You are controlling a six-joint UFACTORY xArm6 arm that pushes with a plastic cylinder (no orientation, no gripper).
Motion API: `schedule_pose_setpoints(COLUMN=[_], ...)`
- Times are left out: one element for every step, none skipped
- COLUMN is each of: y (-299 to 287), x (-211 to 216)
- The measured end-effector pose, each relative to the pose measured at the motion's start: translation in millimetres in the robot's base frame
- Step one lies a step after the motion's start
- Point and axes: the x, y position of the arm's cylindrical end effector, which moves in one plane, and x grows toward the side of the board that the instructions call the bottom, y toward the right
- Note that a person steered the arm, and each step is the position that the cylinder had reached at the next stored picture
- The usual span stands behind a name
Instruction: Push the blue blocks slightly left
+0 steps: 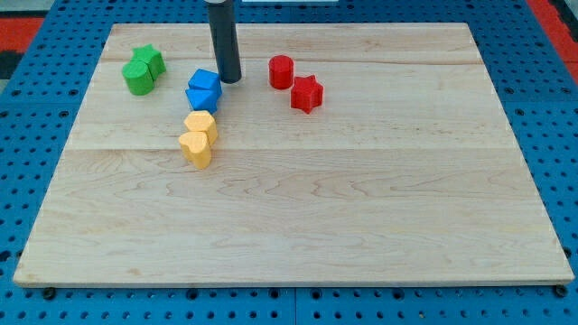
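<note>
**Tip at the blue pair, right side**

You see my tip point(229, 79) down on the board point(361, 226), just right of the upper blue block point(206, 82), touching or nearly. It's a bare rod, no jaws, holding nothing. Lower blue block point(200, 99) sits against the upper one, both near the top edge, left of centre. Yellow pair point(197, 137) just below them. Green pair point(143, 70) toward the top-left corner. Red cylinder point(281, 71) and red star point(306, 93) right of the tip.
</note>
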Motion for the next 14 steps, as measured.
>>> schedule_pose_setpoints(y=[-10, -12, -12, -14, -15, -15, -15, -15, -14, -14, -16, -33, -42, -42], x=[0, 0, 0, 0, 0, 0, 7, 11, 5, -10, -22, -9, -9, -5])
